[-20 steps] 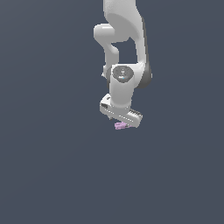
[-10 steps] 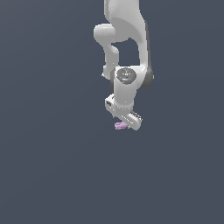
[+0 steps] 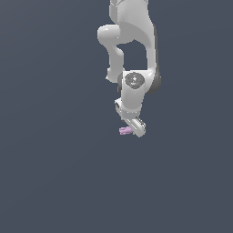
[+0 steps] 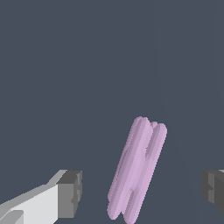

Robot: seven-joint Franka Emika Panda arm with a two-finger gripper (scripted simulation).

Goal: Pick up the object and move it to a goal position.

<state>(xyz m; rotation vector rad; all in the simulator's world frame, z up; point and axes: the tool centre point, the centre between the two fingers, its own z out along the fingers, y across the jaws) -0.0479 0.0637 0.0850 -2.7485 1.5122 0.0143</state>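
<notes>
The object (image 4: 138,168) is a small pale lilac bar with ridged segments. In the wrist view it lies between my two fingers, with a clear gap to the dark pad (image 4: 70,192) on one side and to the other pad (image 4: 213,190). My gripper (image 4: 142,192) is open around it and not touching it. In the exterior view the white arm hangs down from above, and the gripper (image 3: 135,130) is low, right at the object (image 3: 124,131), which sticks out toward the exterior view's left.
Only a plain dark grey-blue ground (image 3: 54,182) shows around the arm. No other objects, containers or edges are in view.
The hand has turned about its vertical axis and now looks narrower in the exterior view. The object has stayed in the same spot.
</notes>
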